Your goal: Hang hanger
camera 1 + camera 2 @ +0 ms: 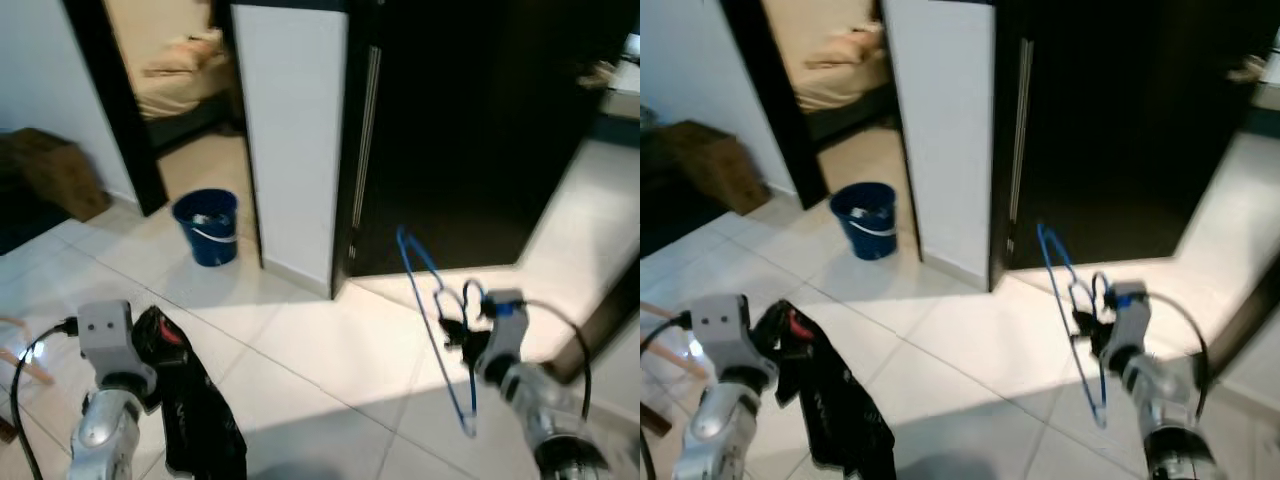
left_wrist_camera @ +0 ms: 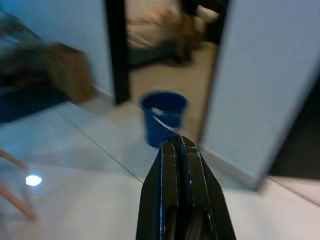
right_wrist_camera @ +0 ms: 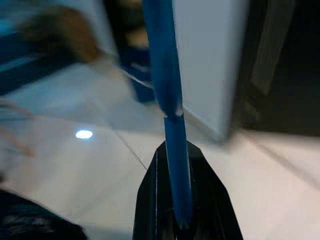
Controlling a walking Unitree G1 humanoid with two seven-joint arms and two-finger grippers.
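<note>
My right gripper (image 1: 455,330) is shut on a thin blue wire hanger (image 1: 432,300), held out low at the right over the white tiled floor. In the right wrist view the hanger's blue bar (image 3: 167,90) runs up from between the black fingers (image 3: 150,200). At the lower left my left gripper (image 1: 150,335) is shut, and a black garment (image 1: 195,405) with a red patch hangs down from it. The left wrist view has the two fingers (image 2: 170,190) pressed together, pointing toward the bucket.
A blue bucket (image 1: 207,225) stands by a white wall panel (image 1: 290,130), beside an open doorway into a room with a bed (image 1: 180,70). A dark door stands ahead to the right. A brown box (image 1: 50,170) sits far left.
</note>
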